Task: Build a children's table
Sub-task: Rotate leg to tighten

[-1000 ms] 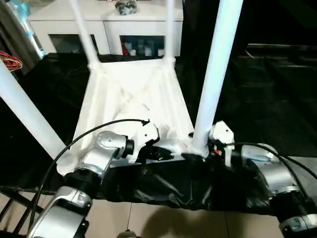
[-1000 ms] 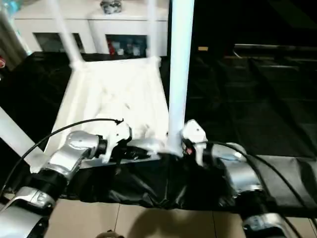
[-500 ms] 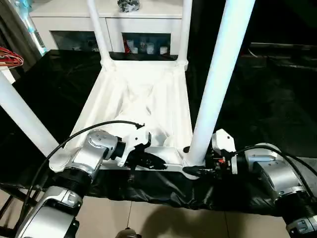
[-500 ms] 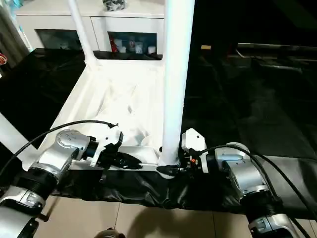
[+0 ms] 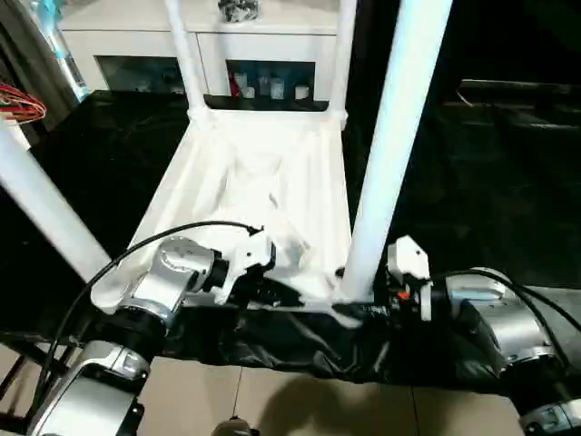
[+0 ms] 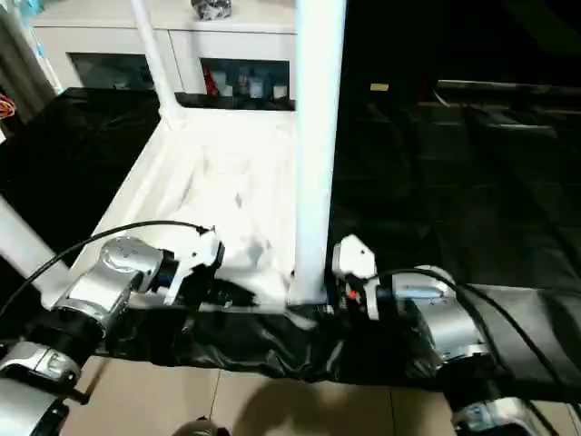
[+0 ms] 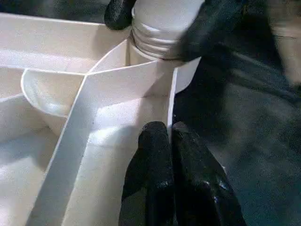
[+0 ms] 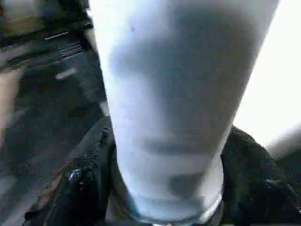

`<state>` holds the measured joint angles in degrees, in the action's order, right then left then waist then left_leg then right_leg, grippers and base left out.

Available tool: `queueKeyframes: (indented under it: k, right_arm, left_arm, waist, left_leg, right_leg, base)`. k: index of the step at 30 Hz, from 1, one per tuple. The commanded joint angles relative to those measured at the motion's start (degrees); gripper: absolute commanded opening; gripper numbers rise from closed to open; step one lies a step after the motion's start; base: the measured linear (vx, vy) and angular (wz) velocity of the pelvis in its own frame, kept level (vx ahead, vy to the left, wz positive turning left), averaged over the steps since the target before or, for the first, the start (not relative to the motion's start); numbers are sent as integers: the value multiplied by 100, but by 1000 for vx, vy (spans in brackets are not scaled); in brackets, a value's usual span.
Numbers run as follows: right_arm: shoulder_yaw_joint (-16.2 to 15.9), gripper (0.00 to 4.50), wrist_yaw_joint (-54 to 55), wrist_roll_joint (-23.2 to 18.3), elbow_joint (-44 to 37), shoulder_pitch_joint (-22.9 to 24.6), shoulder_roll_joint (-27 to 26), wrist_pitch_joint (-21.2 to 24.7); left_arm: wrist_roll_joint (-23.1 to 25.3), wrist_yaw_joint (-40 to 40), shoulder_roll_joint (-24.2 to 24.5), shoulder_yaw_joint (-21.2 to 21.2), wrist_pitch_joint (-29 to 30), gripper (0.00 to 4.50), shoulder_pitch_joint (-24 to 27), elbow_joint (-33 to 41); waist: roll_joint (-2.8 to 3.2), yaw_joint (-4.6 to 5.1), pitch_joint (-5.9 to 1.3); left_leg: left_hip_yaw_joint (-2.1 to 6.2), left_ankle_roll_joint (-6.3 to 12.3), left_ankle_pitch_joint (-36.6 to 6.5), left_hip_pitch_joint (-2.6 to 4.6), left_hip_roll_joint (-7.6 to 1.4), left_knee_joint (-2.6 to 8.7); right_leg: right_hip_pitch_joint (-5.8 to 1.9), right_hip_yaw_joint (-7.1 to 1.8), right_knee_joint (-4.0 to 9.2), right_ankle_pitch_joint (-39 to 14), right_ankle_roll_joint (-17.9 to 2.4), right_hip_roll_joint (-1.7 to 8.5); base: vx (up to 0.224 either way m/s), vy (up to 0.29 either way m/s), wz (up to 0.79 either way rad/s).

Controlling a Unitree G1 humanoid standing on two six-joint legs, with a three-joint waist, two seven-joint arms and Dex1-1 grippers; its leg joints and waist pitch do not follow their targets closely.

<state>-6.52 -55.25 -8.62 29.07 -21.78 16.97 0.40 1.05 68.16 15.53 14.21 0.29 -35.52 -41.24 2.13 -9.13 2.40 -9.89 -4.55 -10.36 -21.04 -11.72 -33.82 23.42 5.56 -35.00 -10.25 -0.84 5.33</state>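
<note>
The white tabletop (image 5: 263, 173) lies upside down on the black cloth, ribbed side up. Legs stand in its corner sockets: two thin ones at the far corners (image 5: 182, 54) (image 5: 343, 54), a near left leg (image 5: 45, 209) leaning outward, and a near right leg (image 5: 390, 154) upright. My right gripper (image 5: 349, 304) is at the foot of the near right leg, one black finger (image 8: 80, 188) on each side, pressed against it. My left gripper (image 5: 272, 292) is at the near rim, its fingertips (image 7: 155, 141) pinched together on a thin wall of the tabletop beside that socket.
A white cabinet (image 5: 118, 36) with glass doors stands behind the table. Black cloth (image 5: 472, 182) covers the surface to the right and hangs over the near edge. A red object (image 5: 23, 104) lies at the far left. Tiled floor (image 5: 272, 400) shows below.
The tabletop has shifted. My right gripper's fingers have narrowed around the foot of the near right leg. The left gripper keeps its pinch on the rim.
</note>
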Motion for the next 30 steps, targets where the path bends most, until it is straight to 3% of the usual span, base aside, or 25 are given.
queueKeyframes:
  k: [1, 4, 7, 9, 10, 12, 14, 16, 17, 18, 24, 26, 30]
  right_arm:
    - [-358, 266, 361, 200, 121, -69, -349, -19]
    - [-321, 266, 1364, 440, 409, -200, -848, 180]
    - [-275, 266, 2186, 589, 670, -367, -1250, 315]
    - [-229, 266, 2578, 668, 840, -471, -1432, 358]
    - [-232, 266, 2640, 715, 917, -524, -1545, 252]
    - [-205, 322, 2587, 673, 991, -578, -1641, 137]
    - [-168, 336, 2538, 625, 995, -590, -1653, 128]
    - [-120, 354, 2315, 533, 869, -536, -1546, 198]
    - [-176, 370, 2085, 563, 708, -451, -1370, 182]
    - [-218, 381, 2010, 599, 657, -417, -1281, 155]
    - [-373, 381, 951, 504, 290, -171, -601, -120]
    - [-381, 381, 589, 420, 178, -120, -394, -171]
    - [-414, 381, -283, 239, -101, -5, 18, -275]
  left_arm:
    - [-87, -641, -367, -139, 46, 0, -231, 104]
    - [37, -1250, -752, -105, 148, 0, -251, 143]
    - [207, -1640, -985, -9, 159, 0, -241, 155]
    - [297, -1785, -1062, 54, 131, 0, -236, 134]
    - [323, -1844, -1135, 95, 127, 0, -198, 165]
    - [339, -1855, -1196, 142, 109, 0, -137, 224]
    - [342, -1847, -1199, 157, 105, 0, -108, 257]
    - [319, -1809, -1138, 126, 102, 0, -89, 299]
    - [242, -1662, -1072, 73, 35, 0, -73, 323]
    - [218, -1600, -1039, 54, 34, 0, -58, 345]
    - [23, -871, -708, 62, -83, 0, 66, 514]
    - [-49, -634, -606, 46, -144, 0, 82, 528]
    - [-279, 0, -404, -9, -123, 0, 128, 629]
  waist:
    - [-52, 19, -314]
    - [-73, 86, -324]
    - [-10, 93, -339]
    - [-18, 138, -336]
    - [23, 138, -337]
    - [2, 145, -334]
    - [19, 138, -336]
    - [17, 139, -334]
    - [-12, 138, -332]
    - [2, 121, -340]
    - [-17, 64, -364]
    - [3, 53, -361]
    - [-14, -1, -357]
  left_leg:
    - [73, 29, -1507, 20, -145, 474]
    - [56, 110, -1430, 13, -132, 454]
    - [57, 114, -1278, 23, -137, 451]
    - [65, 52, -1375, 30, -123, 467]
    - [66, 52, -1417, 37, -128, 467]
    - [59, 80, -1533, 34, -124, 471]
    - [59, 107, -1533, 30, -131, 473]
    - [63, 119, -1561, 31, -135, 479]
    - [57, 133, -1564, 26, -129, 478]
    - [56, 154, -1547, 31, -136, 471]
    - [33, 363, -1152, -1, -136, 423]
    - [27, 413, -1155, 8, -143, 418]
    - [26, 438, -1196, 11, -167, 422]
  right_leg:
    - [-316, -256, 526, -2248, -790, 387]
    - [-310, -278, 540, -2090, -772, 375]
    - [-302, -289, 519, -1897, -818, 370]
    - [-314, -270, 528, -1917, -824, 364]
    - [-304, -279, 528, -1905, -828, 363]
    - [-309, -284, 535, -1864, -827, 354]
    - [-310, -288, 531, -1787, -837, 355]
    - [-315, -287, 527, -1755, -849, 356]
    - [-322, -286, 533, -1761, -844, 351]
    - [-320, -291, 527, -1743, -845, 358]
    - [-350, -286, 465, -1124, -1006, 350]
    - [-342, -280, 468, -1171, -1044, 349]
    - [-333, -285, 467, -1259, -1062, 353]
  base:
    - [0, 0, 0]
    - [0, 0, 0]
    - [0, 0, 0]
    - [0, 0, 0]
    - [0, 0, 0]
    - [0, 0, 0]
    - [0, 0, 0]
    - [0, 0, 0]
    - [0, 0, 0]
    - [0, 0, 0]
    - [0, 0, 0]
    - [0, 0, 0]
    - [0, 0, 0]
